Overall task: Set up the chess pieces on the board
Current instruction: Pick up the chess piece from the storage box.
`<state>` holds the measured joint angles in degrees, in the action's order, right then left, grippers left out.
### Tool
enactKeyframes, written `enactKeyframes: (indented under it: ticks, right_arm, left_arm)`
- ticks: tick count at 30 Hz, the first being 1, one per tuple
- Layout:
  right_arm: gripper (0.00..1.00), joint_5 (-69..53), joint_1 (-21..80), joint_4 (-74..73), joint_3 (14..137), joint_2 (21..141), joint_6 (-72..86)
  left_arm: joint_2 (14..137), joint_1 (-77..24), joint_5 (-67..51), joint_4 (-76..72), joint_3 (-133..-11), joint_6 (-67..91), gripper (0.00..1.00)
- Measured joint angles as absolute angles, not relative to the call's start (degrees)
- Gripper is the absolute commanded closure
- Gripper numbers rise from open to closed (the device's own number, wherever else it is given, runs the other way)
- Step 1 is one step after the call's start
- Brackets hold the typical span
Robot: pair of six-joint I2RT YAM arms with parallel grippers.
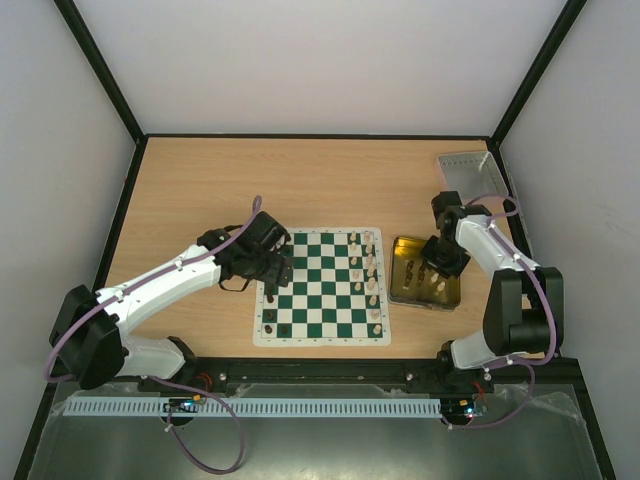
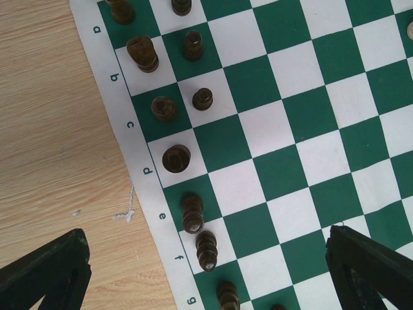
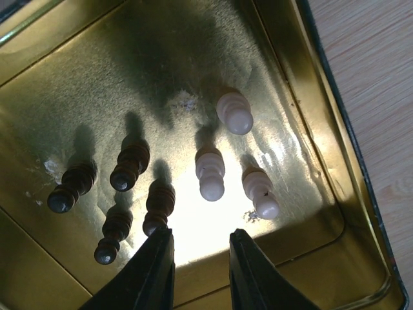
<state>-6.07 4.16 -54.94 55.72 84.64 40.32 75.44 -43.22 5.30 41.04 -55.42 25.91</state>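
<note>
Tabletop (image 1: pixel 200 190): open room behind the board (image 1: pixel 322 285), which lies near the front edge. Border letters a–g run beside the black chess pieces (image 2: pixel 176 158). Yellow tray (image 3: pixel 290 84) holds more pieces. Left fingers (image 2: pixel 51 271) wide apart, empty, over the board edge. Right fingers (image 3: pixel 151 271) narrowly parted, empty, in the tray.

The left arm (image 1: pixel 160 280) reaches forward and inward, and the left gripper (image 1: pixel 272 262) points down with its fingers spread wide. The right arm (image 1: pixel 495 245) is folded back, and the right gripper (image 1: pixel 437 268) aims downward, its fingers (image 3: pixel 155 265) narrowly parted.

Black pieces (image 2: pixel 176 158) along lettered edge of board (image 2: pixel 303 135)
</note>
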Motion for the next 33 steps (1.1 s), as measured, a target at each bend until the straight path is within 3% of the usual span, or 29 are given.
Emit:
enactKeyframes:
  ticks: [28,33]
  right_arm:
    - [0.79,-7.57,1.3,-47.99,52.53,88.12,41.01]
    - [0.84,-7.57,0.86,-46.98,51.42,89.17,40.99]
  left_arm:
    - [75.46,-43.22,5.13,41.04,-55.42,25.91,0.01]
    - [75.77,-43.22,5.17,41.04,-55.42,25.91,0.01]
